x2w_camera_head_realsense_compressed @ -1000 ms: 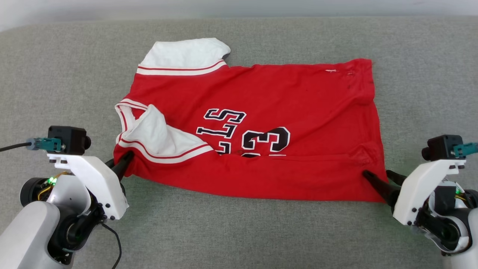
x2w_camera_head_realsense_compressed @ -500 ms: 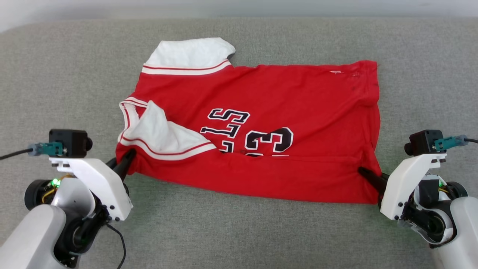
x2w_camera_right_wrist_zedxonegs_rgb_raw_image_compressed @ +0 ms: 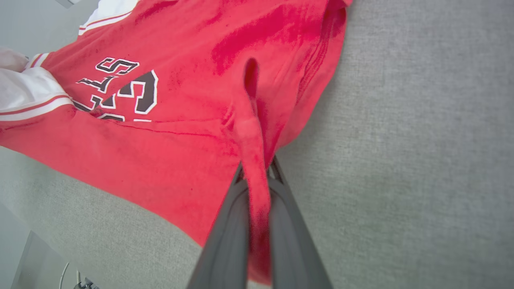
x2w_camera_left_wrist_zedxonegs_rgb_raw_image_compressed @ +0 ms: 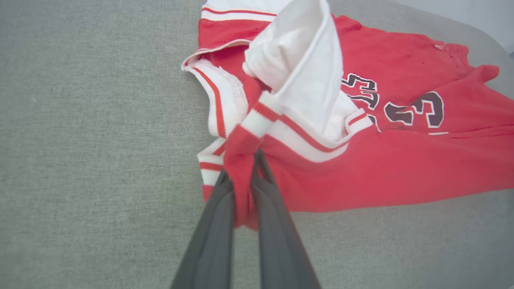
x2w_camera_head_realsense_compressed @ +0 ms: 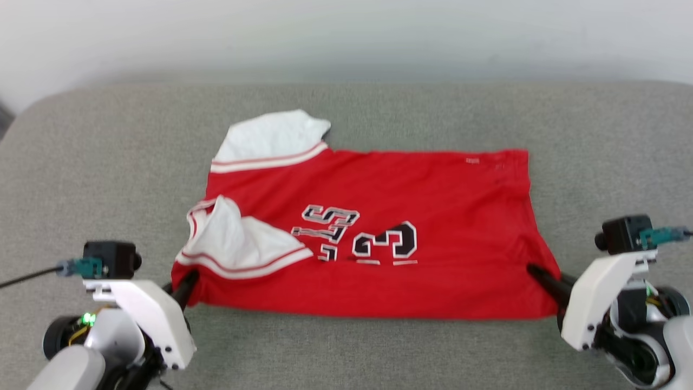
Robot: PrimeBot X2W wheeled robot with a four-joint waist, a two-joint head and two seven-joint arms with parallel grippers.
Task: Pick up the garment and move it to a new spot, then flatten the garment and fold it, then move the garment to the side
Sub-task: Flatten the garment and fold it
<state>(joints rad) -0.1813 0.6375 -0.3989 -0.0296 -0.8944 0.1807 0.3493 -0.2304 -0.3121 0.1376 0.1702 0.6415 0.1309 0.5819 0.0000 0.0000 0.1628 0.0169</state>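
Two tools sit nearest the robot. The left tool point(x2w_camera_left_wrist_zedxonegs_rgb_raw_image_compressed: 245, 180) is clenched on a pinch of red cloth at the near collar-end corner of the garment point(x2w_camera_head_realsense_compressed: 411, 200). The right tool point(x2w_camera_right_wrist_zedxonegs_rgb_raw_image_compressed: 257, 176) is clenched on a ridge of red cloth at the near hem-end corner. Between them, the near edge is doubled over and hides part of the black number. Beyond, the garment lies spread on the grey fabric surface point(x2w_camera_head_realsense_compressed: 108, 162), with one white sleeve point(x2w_camera_head_realsense_compressed: 270, 138) flat at the far side. To fold well, both tools should probably lift together, level and taut, carrying the edge evenly toward the far side.
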